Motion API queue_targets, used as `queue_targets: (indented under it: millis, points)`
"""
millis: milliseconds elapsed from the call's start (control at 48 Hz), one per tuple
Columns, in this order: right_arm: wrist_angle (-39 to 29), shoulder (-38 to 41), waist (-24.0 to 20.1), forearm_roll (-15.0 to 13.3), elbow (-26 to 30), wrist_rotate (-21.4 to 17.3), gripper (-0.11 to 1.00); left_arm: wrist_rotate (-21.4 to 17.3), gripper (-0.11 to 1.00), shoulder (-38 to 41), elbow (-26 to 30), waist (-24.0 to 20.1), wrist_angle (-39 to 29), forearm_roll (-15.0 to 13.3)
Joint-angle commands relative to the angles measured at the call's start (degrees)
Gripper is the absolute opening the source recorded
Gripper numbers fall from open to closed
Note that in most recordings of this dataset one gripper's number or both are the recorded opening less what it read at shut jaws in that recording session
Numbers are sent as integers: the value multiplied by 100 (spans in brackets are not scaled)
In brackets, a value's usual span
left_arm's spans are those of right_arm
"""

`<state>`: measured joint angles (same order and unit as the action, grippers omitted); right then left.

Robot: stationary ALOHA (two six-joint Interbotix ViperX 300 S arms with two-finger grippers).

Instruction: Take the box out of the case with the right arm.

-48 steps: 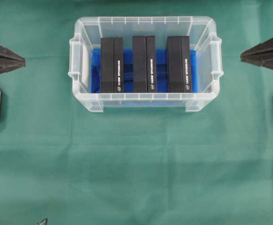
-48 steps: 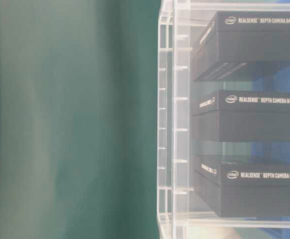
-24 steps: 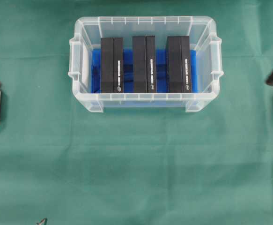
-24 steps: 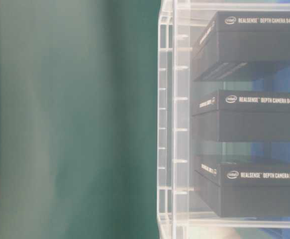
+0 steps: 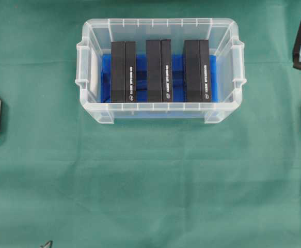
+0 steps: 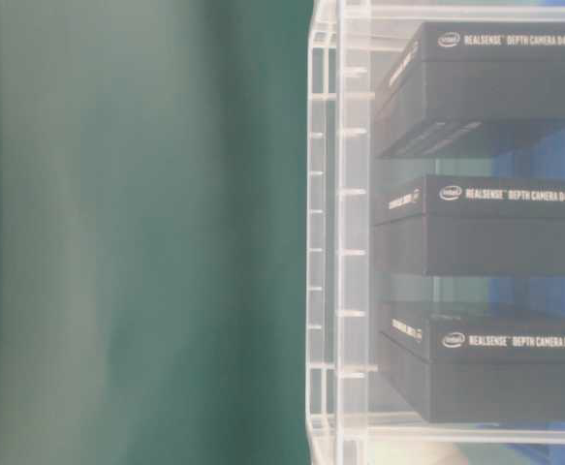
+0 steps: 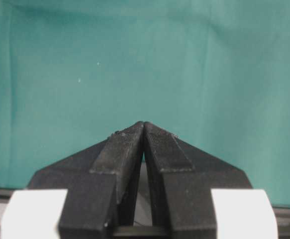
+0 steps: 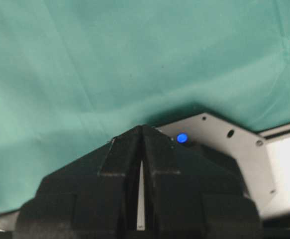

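Standing on edge, three boxes (image 5: 161, 71) lengthwise across case (image 5: 91, 82)

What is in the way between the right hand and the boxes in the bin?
Nothing visible. The right hand is shut and empty, off to the side over green cloth. The clear bin has no lid, and its three black boxes lie uncovered; only its wall must be cleared.

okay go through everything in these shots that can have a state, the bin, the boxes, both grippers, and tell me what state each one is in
Clear plastic bin with blue bottom lining: upright on the green cloth, no lid, holding three boxes.
Three black rectangular boxes: closed, side by side inside the bin, gaps between them, none lifted.
Left gripper: shut, empty, over bare cloth.
Right gripper: shut, empty, away from the bin.
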<state>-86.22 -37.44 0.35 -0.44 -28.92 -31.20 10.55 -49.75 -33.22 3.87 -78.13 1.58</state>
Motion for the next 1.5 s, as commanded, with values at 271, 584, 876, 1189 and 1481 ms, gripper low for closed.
queue_targets:
  millis: [271, 584, 876, 1189, 1481]
  points:
    - [-229, 167, 9, -53, 211, -3357, 1, 0, 2, 44, 141, 18, 0, 0]
    - [-246, 185, 9, -167, 211, -5071, 1, 0, 2, 44, 141, 26, -18, 9]
    - [-158, 352, 747, -519, 272, -4711, 1, 0, 2, 44, 132, 26, -26, 9]
    - [185, 554, 1881, -501, 352, -3709, 1, 0, 2, 35, 141, 18, -26, 9]
    - [185, 580, 1934, -492, 325, -3718, 1, 0, 2, 44, 132, 18, -35, 9]
